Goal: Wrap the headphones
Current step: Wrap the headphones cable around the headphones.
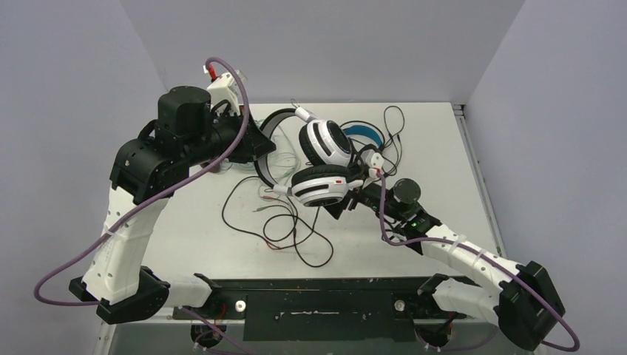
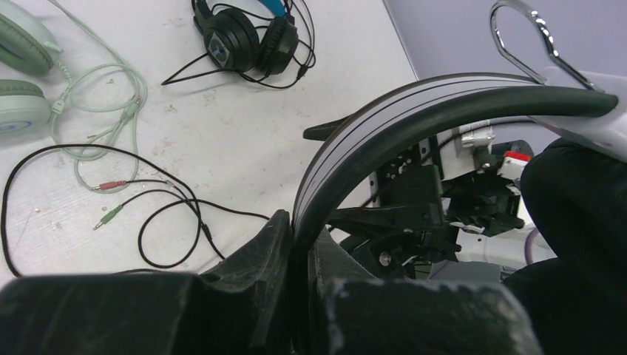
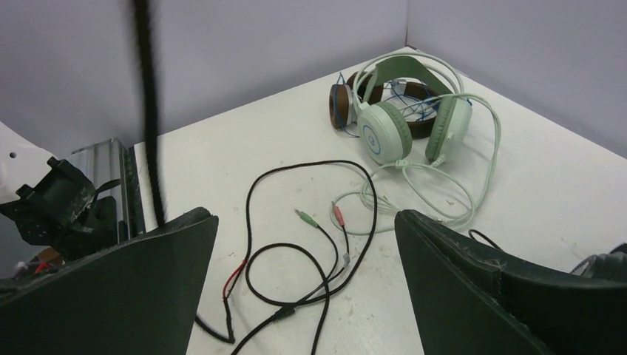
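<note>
The left claw (image 2: 296, 250) is clenched on the headband of the white, black-striped headset (image 1: 325, 144), raised off the table (image 1: 192, 237) with its ear cups just beside the right claw (image 3: 304, 217). That claw gapes, released and grasping nothing. Beyond it lie the mint green headset (image 3: 392, 126) and the brown headset (image 3: 341, 103), touching. The black, blue-banded headset (image 2: 244, 37) lies beyond the left claw.

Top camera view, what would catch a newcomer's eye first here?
The white headset with black stripes at the centre, held by the left arm with jaws shut on its headband. Below it, a black cord sprawls in loose loops over the middle of the table, and the right arm reaches in with jaws open.
</note>
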`<action>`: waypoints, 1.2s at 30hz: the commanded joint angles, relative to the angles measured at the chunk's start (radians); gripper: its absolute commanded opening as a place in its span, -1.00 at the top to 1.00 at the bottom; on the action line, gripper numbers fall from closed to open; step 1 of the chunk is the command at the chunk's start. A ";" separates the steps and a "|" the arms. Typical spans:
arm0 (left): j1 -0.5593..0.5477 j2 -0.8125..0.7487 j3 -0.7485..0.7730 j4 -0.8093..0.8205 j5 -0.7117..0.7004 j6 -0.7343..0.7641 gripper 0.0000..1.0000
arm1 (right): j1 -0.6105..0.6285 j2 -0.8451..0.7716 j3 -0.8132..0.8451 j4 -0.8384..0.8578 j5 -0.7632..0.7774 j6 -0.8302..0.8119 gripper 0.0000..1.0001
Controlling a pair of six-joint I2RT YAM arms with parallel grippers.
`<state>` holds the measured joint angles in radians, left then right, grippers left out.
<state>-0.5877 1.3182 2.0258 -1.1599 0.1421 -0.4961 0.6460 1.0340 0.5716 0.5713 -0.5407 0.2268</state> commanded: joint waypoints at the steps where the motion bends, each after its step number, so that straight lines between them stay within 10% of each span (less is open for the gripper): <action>1: -0.001 -0.022 0.067 0.058 0.049 -0.057 1.00 | 0.033 0.082 0.021 0.200 -0.047 -0.067 -0.86; 14: 0.000 -0.031 -0.012 0.133 0.051 -0.076 1.00 | 0.046 0.185 0.037 0.223 0.031 -0.038 -0.58; 21: 0.003 0.007 -0.052 0.150 0.008 -0.049 1.00 | -0.137 0.071 0.004 -0.011 0.313 0.096 -0.63; 27: 0.022 0.058 -0.027 0.159 0.058 -0.034 1.00 | -0.191 0.003 0.045 -0.391 0.856 0.173 -0.86; 36: 0.094 0.123 0.041 0.104 -0.046 -0.018 1.00 | -0.233 -0.302 -0.152 -0.305 0.478 0.096 -0.86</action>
<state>-0.5419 1.4101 1.9686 -1.1133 0.1314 -0.4931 0.4091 0.8665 0.4564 0.2447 0.0254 0.3187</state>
